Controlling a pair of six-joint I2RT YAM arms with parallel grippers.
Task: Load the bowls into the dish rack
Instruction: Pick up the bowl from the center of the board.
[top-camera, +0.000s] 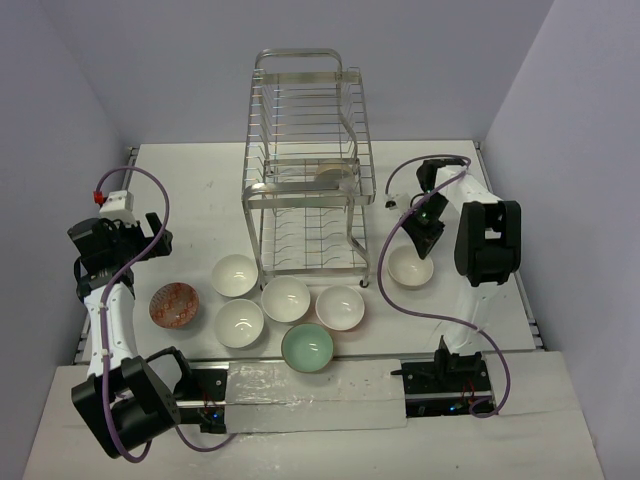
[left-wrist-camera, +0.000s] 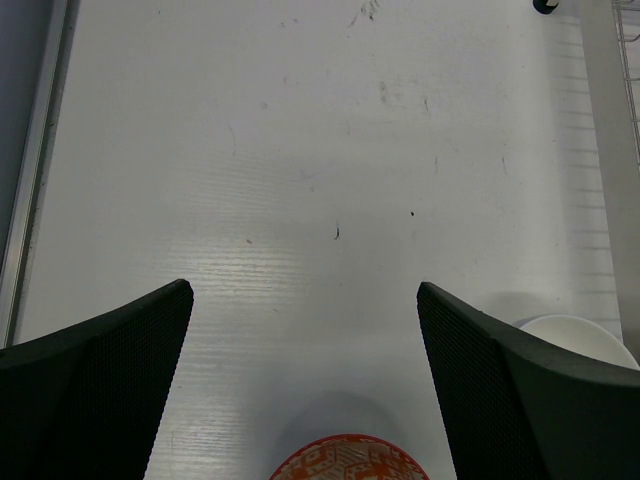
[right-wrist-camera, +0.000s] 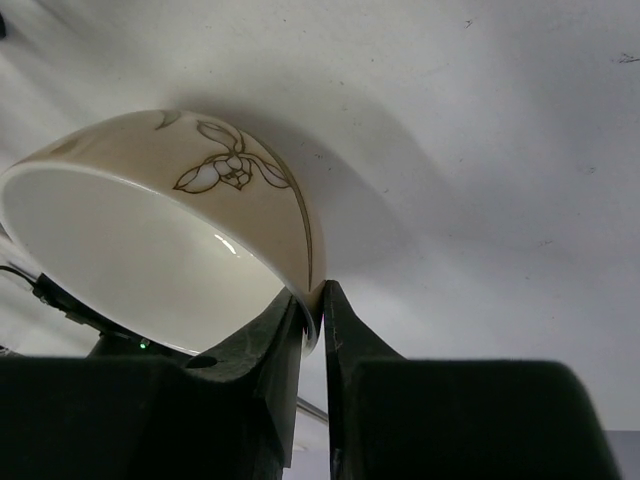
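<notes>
Left gripper (left-wrist-camera: 300, 380) spread wide over table (left-wrist-camera: 320, 150), orange bowl (top-camera: 175, 304) close below. Four white bowls (top-camera: 286, 299) and green bowl (top-camera: 307, 348) in front of rack (top-camera: 300, 110). Cream bowl (top-camera: 335, 172) on upper tier. Right gripper (right-wrist-camera: 312, 300) pinching rim of flowered bowl (right-wrist-camera: 150, 250), just right of rack.

no lettering, number, label or brand can be read in any view. the only marks are decoration: a thin gold-line flower drawing (right-wrist-camera: 226, 172) on the outer wall of the cream bowl (right-wrist-camera: 140, 250), and an orange-red lattice print on the patterned bowl (top-camera: 175, 304), which sits on the tabletop to the near left of the dish rack (top-camera: 308, 170).
</notes>
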